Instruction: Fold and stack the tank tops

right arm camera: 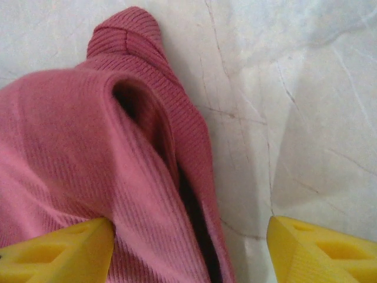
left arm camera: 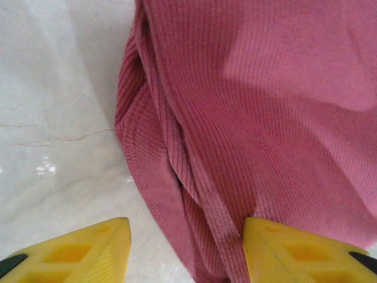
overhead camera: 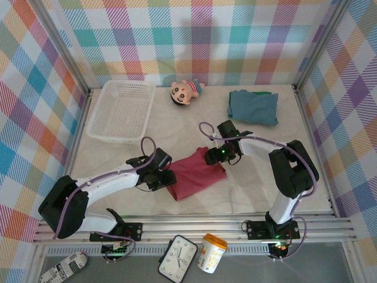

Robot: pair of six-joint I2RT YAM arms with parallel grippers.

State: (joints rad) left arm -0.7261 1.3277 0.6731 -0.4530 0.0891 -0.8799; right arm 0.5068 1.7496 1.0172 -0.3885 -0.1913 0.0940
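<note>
A dark red tank top (overhead camera: 197, 173) lies bunched and partly folded on the white table, between my two arms. My left gripper (overhead camera: 164, 177) is at its left edge. In the left wrist view it (left arm camera: 187, 253) is open, its yellow fingers (left arm camera: 76, 253) straddling a ribbed fold of the red top (left arm camera: 253, 118). My right gripper (overhead camera: 213, 155) is at the top's upper right corner. In the right wrist view it (right arm camera: 188, 253) is open over the doubled red edge (right arm camera: 70, 147). A blue-grey tank top (overhead camera: 253, 108) lies folded at the back right on a green one (overhead camera: 262, 93).
A white mesh basket (overhead camera: 115, 138) stands at the back left. A big-headed doll (overhead camera: 184, 92) lies at the back centre. Plaid walls enclose the table on three sides. Below the front rail sit a clock (overhead camera: 178, 258) and a cup (overhead camera: 212, 252).
</note>
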